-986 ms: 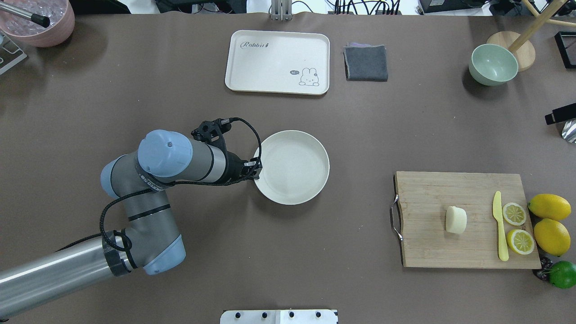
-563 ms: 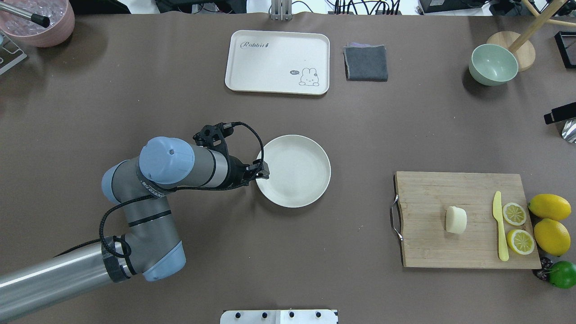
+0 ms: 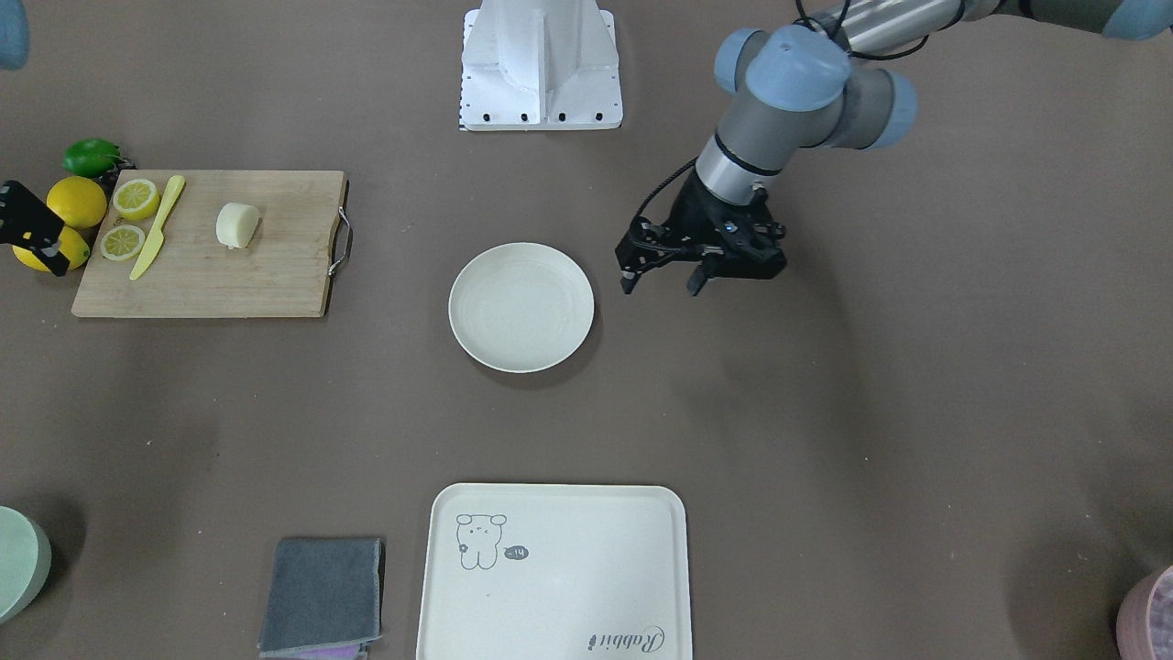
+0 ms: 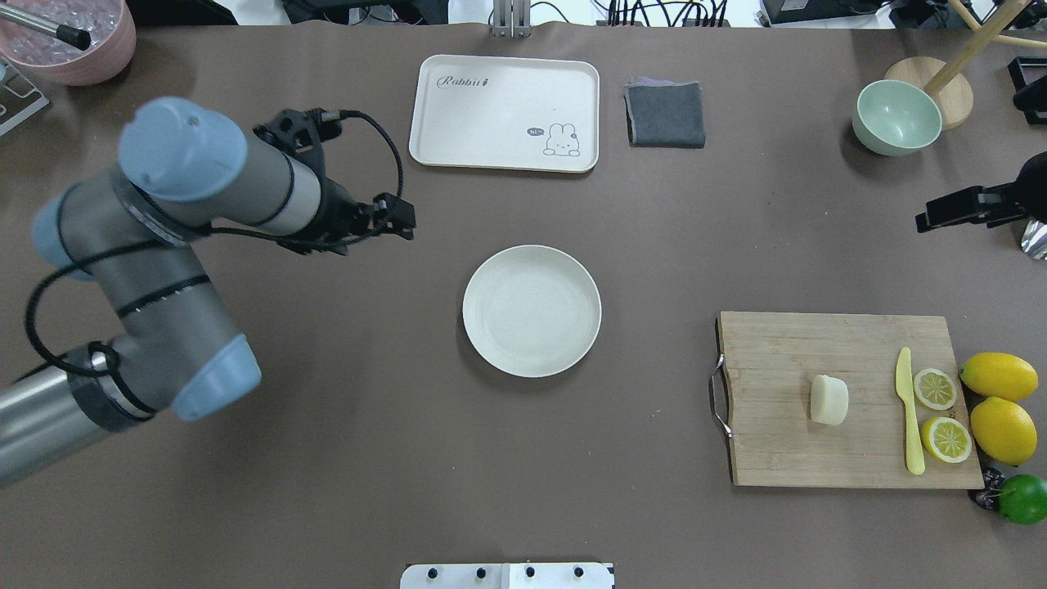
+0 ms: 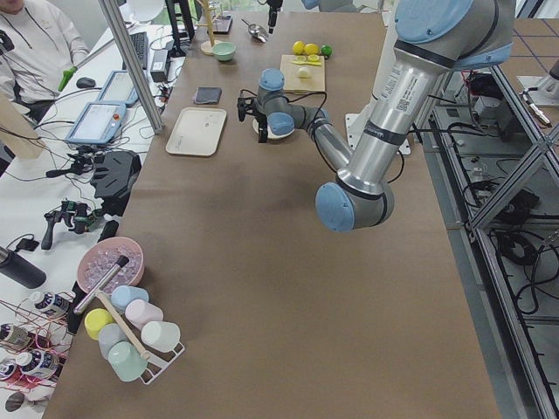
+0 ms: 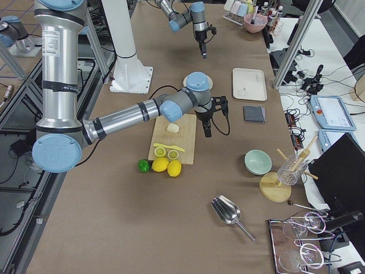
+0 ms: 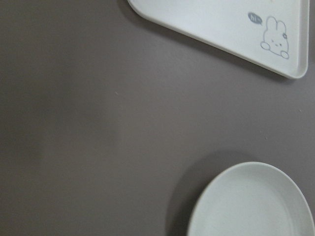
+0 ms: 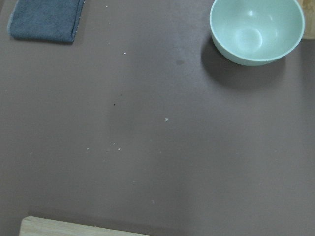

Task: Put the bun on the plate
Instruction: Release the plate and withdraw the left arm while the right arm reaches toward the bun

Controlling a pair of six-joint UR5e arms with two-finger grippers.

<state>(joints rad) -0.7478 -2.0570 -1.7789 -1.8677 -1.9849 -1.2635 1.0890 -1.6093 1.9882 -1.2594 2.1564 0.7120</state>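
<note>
The bun [image 4: 829, 400] lies on the wooden cutting board [image 4: 777, 442] at the right, also seen as the bun [image 3: 236, 225] in the front view. The plate [image 4: 532, 311] rests flat in the middle of the table with nothing on it. My left gripper [image 4: 401, 219] hangs open and empty above the table, to the left of the plate and further back, clear of it; its fingers [image 3: 626, 284] stand well apart. My right gripper [image 4: 928, 221] reaches in from the right edge, behind the board. It is open.
On the board lie a yellow knife [image 4: 908, 409] and two lemon halves [image 4: 935, 388]. Whole lemons [image 4: 999, 376] and a lime [image 4: 1022, 499] sit beside it. A rabbit tray [image 4: 505, 113], grey cloth [image 4: 665, 114] and green bowl [image 4: 896, 117] line the far side.
My left gripper has let go of the plate's left rim, risen and pulled away to the far left. The plate has settled flat. My right gripper has come further in from the right.
</note>
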